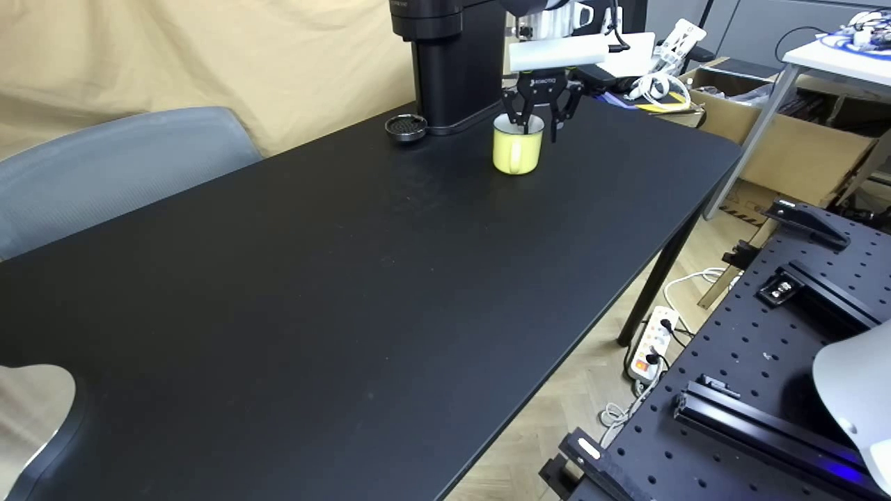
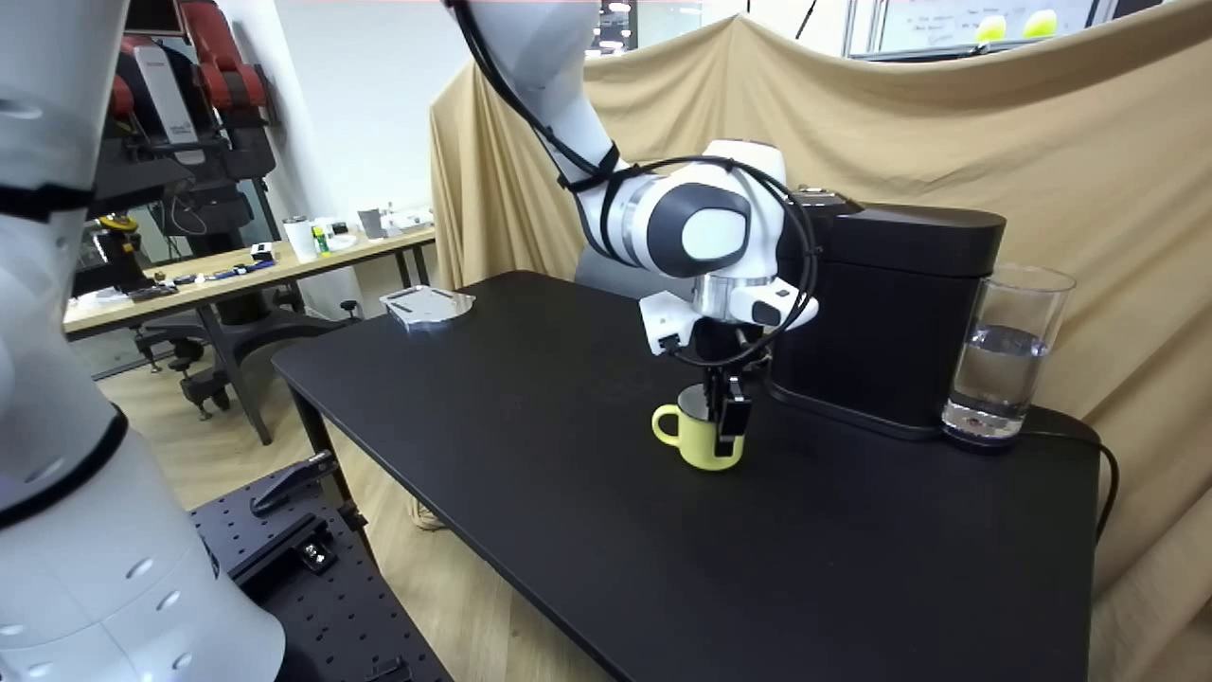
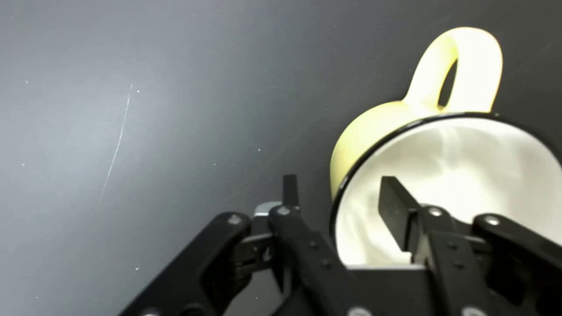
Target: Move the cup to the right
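Observation:
The pale-yellow cup (image 1: 516, 154) stands upright on the black table in both exterior views (image 2: 696, 443). In the wrist view the cup (image 3: 362, 131) shows a white inside, a dark rim and a handle at its upper side. My gripper (image 3: 340, 197) is open and straddles the cup's wall. One finger is inside the cup and the other is outside it. In the wrist view, gaps show between the wall and both fingers. The gripper also shows in both exterior views (image 1: 540, 132) (image 2: 727, 421), pointing down at the cup. The inner fingertip is partly hidden by the cup in the exterior views.
A black coffee machine (image 1: 456, 76) stands close behind the cup, with its water-filled tank (image 2: 999, 379) beside it. A small flat black round thing (image 1: 406, 128) lies near its base. A clear plate (image 2: 428, 305) lies at the table's far end. The black table (image 1: 313, 313) has open edges.

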### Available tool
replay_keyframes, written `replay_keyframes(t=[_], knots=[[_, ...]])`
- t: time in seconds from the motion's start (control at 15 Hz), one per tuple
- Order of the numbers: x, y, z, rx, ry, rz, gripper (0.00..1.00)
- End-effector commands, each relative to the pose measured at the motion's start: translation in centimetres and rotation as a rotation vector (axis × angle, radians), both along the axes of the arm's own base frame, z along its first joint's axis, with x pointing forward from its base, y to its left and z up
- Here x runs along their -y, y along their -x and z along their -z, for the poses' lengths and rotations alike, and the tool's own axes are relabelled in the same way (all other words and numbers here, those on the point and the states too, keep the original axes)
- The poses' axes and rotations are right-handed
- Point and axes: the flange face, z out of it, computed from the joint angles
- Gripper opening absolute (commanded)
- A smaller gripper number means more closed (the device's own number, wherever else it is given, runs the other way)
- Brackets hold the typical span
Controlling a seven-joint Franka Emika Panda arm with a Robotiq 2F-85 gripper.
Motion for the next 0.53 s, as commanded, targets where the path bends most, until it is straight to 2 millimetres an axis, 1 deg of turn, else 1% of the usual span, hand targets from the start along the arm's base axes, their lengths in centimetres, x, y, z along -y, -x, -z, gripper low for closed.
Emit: replay_keyframes(t=[0.0, 0.13, 0.2, 0.47], knots=[[-0.9, -0.2, -2.2, 0.012, -0.011, 0.036, 0.82], [-1.8, -0.2, -4.0, 0.031, -0.006, 0.033, 0.96], [-2.3, -0.2, -5.0, 0.041, -0.002, 0.029, 0.99], [-4.4, 0.0, -9.0, 0.069, 0.011, 0.003, 1.0]])
